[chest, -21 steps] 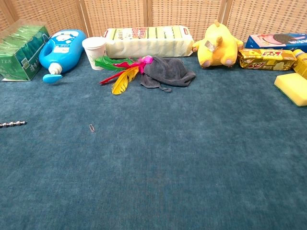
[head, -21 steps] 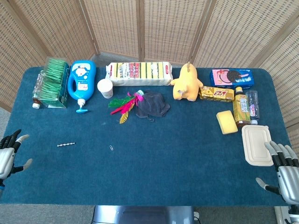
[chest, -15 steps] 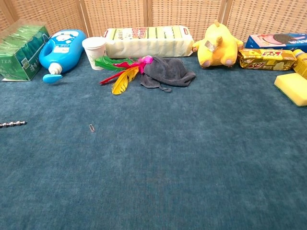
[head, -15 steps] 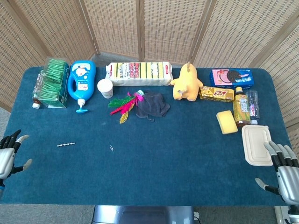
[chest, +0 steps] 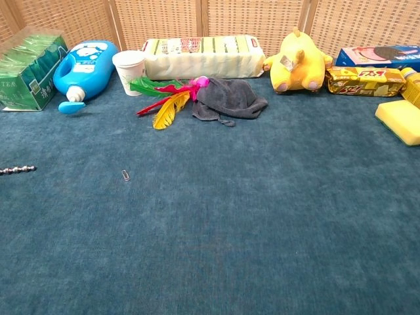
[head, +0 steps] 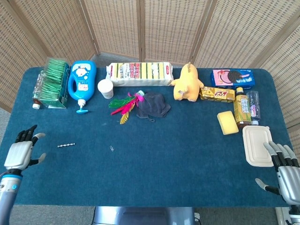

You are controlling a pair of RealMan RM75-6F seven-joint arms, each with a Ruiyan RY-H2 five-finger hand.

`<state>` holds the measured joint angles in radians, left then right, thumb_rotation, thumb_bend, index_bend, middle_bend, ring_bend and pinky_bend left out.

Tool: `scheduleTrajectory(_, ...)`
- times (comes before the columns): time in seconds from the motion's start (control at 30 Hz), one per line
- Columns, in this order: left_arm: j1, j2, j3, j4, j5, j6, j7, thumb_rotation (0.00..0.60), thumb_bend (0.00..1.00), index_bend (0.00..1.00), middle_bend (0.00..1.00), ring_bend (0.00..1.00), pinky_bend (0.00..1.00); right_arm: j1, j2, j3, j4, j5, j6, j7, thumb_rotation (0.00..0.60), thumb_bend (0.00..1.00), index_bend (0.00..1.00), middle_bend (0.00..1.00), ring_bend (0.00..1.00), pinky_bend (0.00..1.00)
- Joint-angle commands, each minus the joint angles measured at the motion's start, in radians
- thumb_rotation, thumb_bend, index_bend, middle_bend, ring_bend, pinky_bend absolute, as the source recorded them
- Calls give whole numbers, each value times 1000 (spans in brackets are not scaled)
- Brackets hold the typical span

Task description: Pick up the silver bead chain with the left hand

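Left hand (head: 21,151) at roughly 8 o'clock on the table (head: 164,150), fingers apart and holding nothing, just left of the silver bead chain (head: 66,145) and not touching it. Silver bead chain, one, lying flat and nearly straight on the blue cloth at about 9 o'clock, seen at the far left edge in the chest view (chest: 18,170). One paper clip (head: 112,148) a little to the right of the chain.

Along the far edge, from 10 o'clock to 2 o'clock: one green tea box (head: 51,82), one blue bottle (head: 82,82) lying down with its pump pointing toward the near side, one white paper cup (head: 106,88) upright, one long pack of sponges (head: 139,74), one yellow plush toy (head: 187,83), one blue cookie box (head: 232,78).

Just past the centre, toward 12 o'clock: one bunch of coloured feathers (head: 123,105) touching one dark grey cloth (head: 153,105).

At 2 to 3 o'clock: one yellow snack pack (head: 217,94), one yellow sponge (head: 228,122), one drink bottle (head: 242,108) lying flat, one clear bottle (head: 254,104) beside it, one white lidded box (head: 258,146) near the right edge.

Right hand (head: 284,170) at about 4 o'clock off the table corner, fingers spread, empty.
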<state>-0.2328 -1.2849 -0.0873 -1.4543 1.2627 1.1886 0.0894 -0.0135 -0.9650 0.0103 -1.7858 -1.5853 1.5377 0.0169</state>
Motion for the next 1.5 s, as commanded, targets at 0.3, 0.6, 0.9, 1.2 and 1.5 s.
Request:
scheduleTrajectory(0.3, -108, -168, -67, -50, -208, -4, 401, 600, 598, 282, 0, 0, 0, 9, -5, -5, 2, 2, -20, -7, 600, 0, 0, 0, 97, 0)
scheduleTrajectory(0.6, -135, -227, -71, -25, -277, -22, 438, 600, 615, 303, 0, 0, 0, 10, -2, -6, 2, 2, -21, 0, 600, 0, 0, 0, 99, 0)
scheduleTrajectory(0.9, -148, -243, -76, -11, -296, -15, 446, 600, 616, 346, 0, 0, 0, 11, 0, -5, 2, 7, -23, 6, 600, 0, 0, 0, 100, 0)
scheduleTrajectory(1.2, -174, -286, -75, 18, -343, -37, 474, 600, 616, 380, 0, 0, 0, 15, 4, -12, -2, 0, -32, 15, 600, 0, 0, 0, 100, 0)
scheduleTrajectory(1.5, -187, -299, -74, 19, -349, -16, 496, 600, 616, 422, 0, 0, 0, 17, 8, -11, 0, 6, -34, 25, 600, 0, 0, 0, 101, 0)
